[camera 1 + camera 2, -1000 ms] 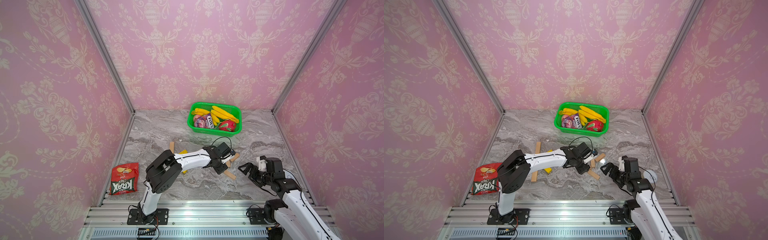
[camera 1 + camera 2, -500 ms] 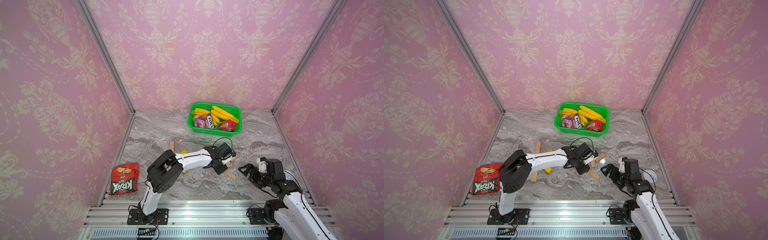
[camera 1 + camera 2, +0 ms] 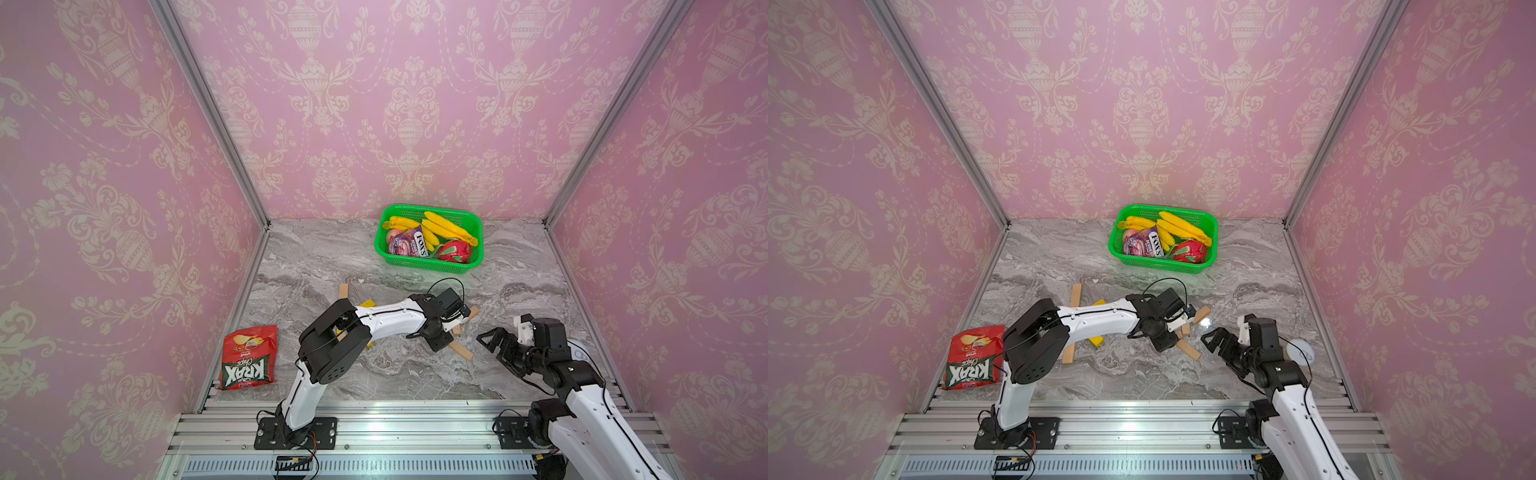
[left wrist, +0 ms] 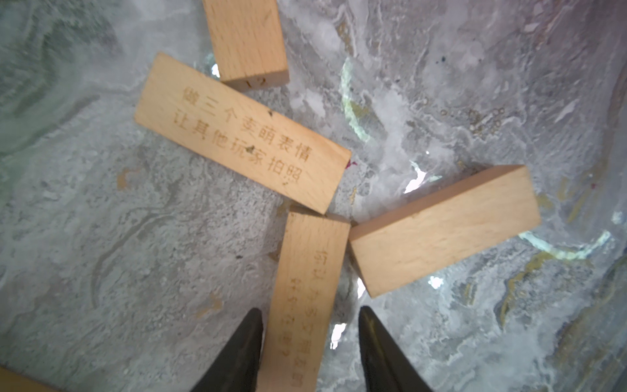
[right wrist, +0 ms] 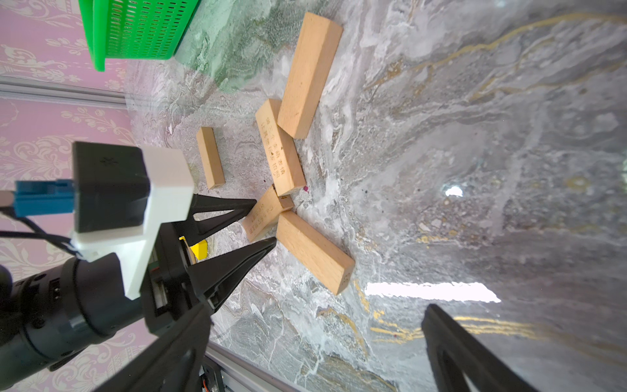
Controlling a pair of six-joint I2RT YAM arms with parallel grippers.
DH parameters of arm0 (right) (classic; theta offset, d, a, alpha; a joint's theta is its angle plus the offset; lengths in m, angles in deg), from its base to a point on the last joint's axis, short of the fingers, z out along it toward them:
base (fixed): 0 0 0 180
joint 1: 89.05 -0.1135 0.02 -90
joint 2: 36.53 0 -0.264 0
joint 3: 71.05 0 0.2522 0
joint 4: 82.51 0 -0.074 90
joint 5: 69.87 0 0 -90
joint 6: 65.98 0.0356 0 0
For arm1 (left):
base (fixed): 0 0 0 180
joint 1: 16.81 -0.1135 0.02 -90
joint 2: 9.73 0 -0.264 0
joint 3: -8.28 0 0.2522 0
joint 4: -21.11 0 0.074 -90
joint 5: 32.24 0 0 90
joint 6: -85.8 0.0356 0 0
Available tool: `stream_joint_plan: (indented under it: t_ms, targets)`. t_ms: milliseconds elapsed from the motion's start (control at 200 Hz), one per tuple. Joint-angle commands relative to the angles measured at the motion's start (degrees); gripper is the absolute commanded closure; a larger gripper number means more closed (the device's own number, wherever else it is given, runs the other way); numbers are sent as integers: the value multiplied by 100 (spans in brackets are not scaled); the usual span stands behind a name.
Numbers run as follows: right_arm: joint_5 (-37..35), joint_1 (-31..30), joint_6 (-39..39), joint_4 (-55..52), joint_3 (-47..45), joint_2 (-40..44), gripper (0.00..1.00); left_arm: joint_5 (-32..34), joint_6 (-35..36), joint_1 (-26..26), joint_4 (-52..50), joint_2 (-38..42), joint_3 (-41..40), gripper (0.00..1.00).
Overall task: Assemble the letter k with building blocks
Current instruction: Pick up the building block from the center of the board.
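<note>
Several tan wood building blocks lie flat in a loose cluster on the marble. My left gripper (image 4: 310, 324) is open and straddles an engraved block (image 4: 307, 288); one finger touches its side and a gap shows at the opposite finger. Another engraved block (image 4: 237, 132) and a plain one (image 4: 444, 230) meet its far end. In both top views the left gripper (image 3: 452, 329) (image 3: 1180, 332) hangs over this cluster. My right gripper (image 5: 319, 309) (image 3: 488, 338) stands open and empty beside it. The left arm partly hides a wood block (image 3: 1075, 295) and yellow blocks (image 3: 1096, 340). Whether the blocks form the letter k I cannot tell.
A green basket (image 3: 428, 266) with bananas, a sweets packet and a red fruit stands at the back. A red chips bag (image 3: 248, 357) lies at the front left. Pink walls close three sides, and a metal rail (image 3: 374, 419) runs along the front.
The left jaws have narrowed slightly round the engraved block. The left gripper has also sunk a little; the right arm holds nearly still.
</note>
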State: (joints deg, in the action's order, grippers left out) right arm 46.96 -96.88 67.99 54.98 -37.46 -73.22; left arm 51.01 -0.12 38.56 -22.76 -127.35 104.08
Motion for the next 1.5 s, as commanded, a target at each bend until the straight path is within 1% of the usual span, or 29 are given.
stream_joint_plan:
  t_ms: [0,280,375,485,545,770,895,986,1156,1356,1491]
  targets:
    - [54,45,13,22,-118,63,0,139,156,34,-251,-120,141,52]
    - [57,43,42,61,-151,75,0,138,174,35,-314,-198,187,54]
    - [52,38,62,91,-184,94,0,155,183,34,-347,-226,215,57]
    - [60,45,60,113,-188,77,0,156,187,33,-377,-269,232,59]
    - [66,41,51,109,-175,76,0,147,190,35,-391,-289,242,62]
    - [64,39,43,120,-149,0,0,164,199,26,-396,-295,208,71]
    - [25,38,58,27,-108,136,0,242,162,25,-441,-284,207,73]
    - [20,38,76,15,-118,197,0,347,118,26,-463,-200,174,74]
    - [57,42,18,10,-32,51,0,462,-57,9,-381,36,-50,75]
    - [73,42,-9,35,80,-34,0,191,-358,-111,73,461,-531,75]
    - [87,45,-31,45,158,-143,0,94,-501,-176,211,644,-643,75]
